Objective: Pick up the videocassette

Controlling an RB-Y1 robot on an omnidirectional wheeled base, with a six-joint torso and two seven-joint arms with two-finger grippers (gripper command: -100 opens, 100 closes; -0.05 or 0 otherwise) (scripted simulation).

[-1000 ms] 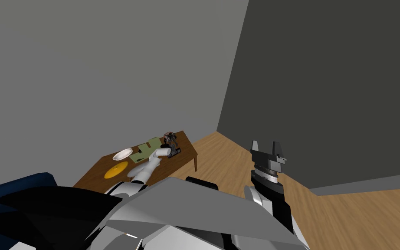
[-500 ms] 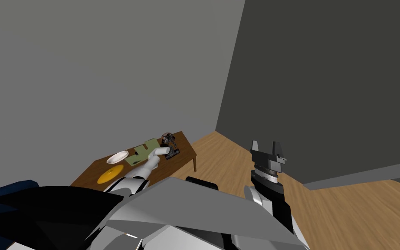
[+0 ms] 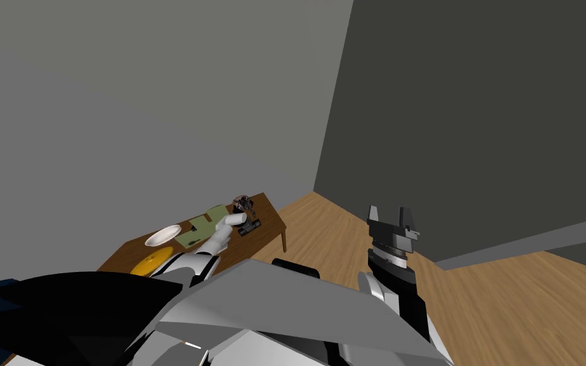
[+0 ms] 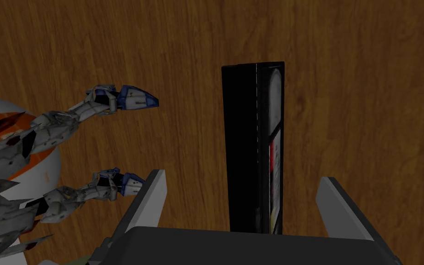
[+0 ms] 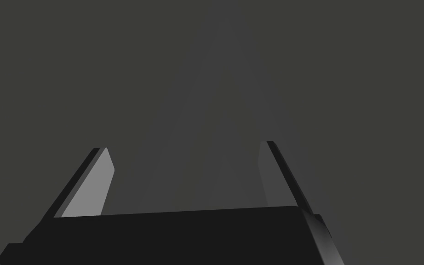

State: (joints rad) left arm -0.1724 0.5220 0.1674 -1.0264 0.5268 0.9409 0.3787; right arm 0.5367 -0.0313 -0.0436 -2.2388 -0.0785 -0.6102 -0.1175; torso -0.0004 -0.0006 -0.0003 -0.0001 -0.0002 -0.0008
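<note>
Brown wooden table (image 4: 367, 69) lies under our left gripper (image 4: 242, 177), which hangs over the end nearest the room's corner. Its 2 fingers are spread wide, and the videocassette (image 4: 252, 147) lies on the wood between them, touching neither. The cassette is black, with its long side running straight away from the gripper body and a white and red label on 1 face. It sits nearer the finger farther from the toy. That toy (image 4: 18, 156), a grey, white and orange figure, has a blue-tipped claw just beside the other finger. Farther along the table are a green sheet (image 3: 201, 229), a white plate (image 3: 163, 236) and a yellow disc (image 3: 150, 262). Our right gripper (image 3: 389, 213) is raised beside our chest, well apart from the table, fingers wide and holding nothing.
</note>
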